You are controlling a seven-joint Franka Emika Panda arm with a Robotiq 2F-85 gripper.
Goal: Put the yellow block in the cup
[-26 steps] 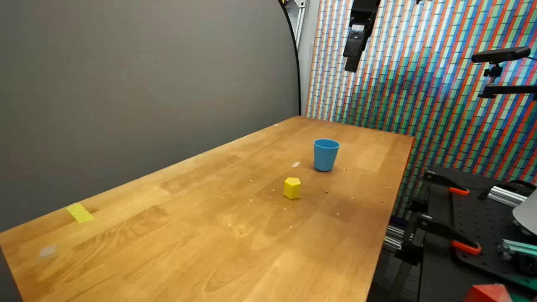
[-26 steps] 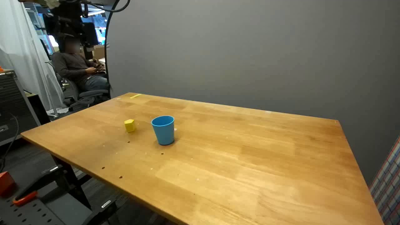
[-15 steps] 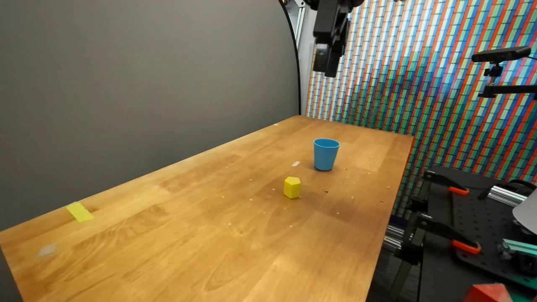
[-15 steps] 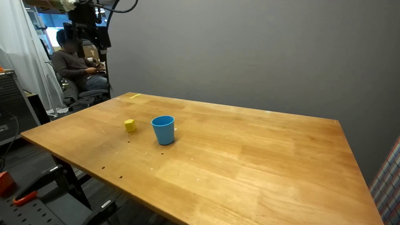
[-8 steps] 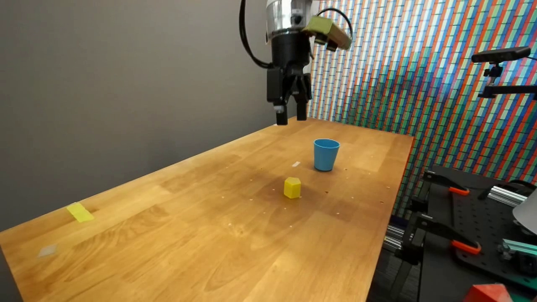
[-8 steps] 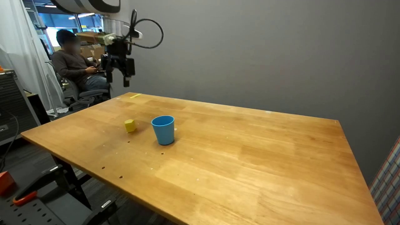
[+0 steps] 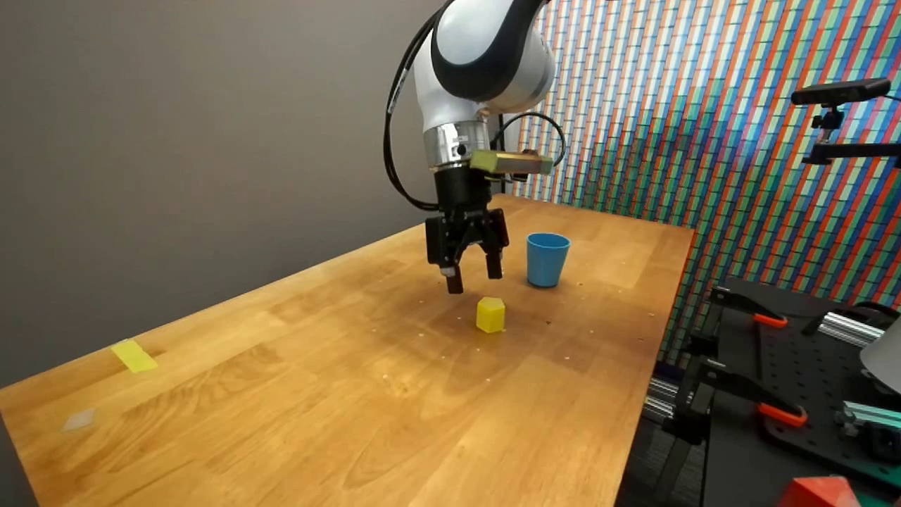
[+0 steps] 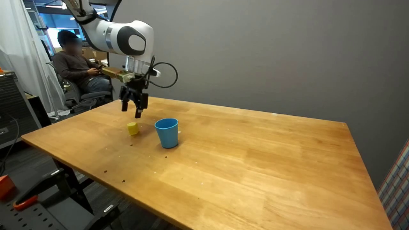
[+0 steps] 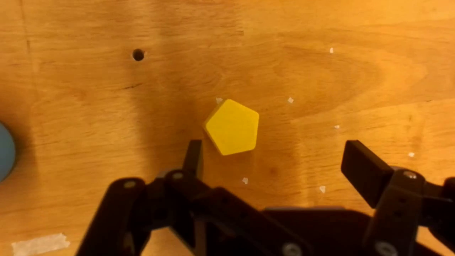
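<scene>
Hovering near the yellow block (image 9: pixel 233 128), your wide-spread gripper (image 7: pixel 475 280) holds nothing; the blue cup (image 8: pixel 167 135) stands near that block, so grasp, carry and release seemingly remain.

One yellow block (image 9: pixel 233 128), one cup (image 7: pixel 546 262), one gripper (image 7: pixel 475 279), two clamps (image 7: pixel 747 389), one person (image 8: pixel 74 67) and one table (image 8: pixel 255 169) are showing.

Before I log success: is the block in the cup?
No, out: both exterior views show the block on the table, apart from the cup.
</scene>
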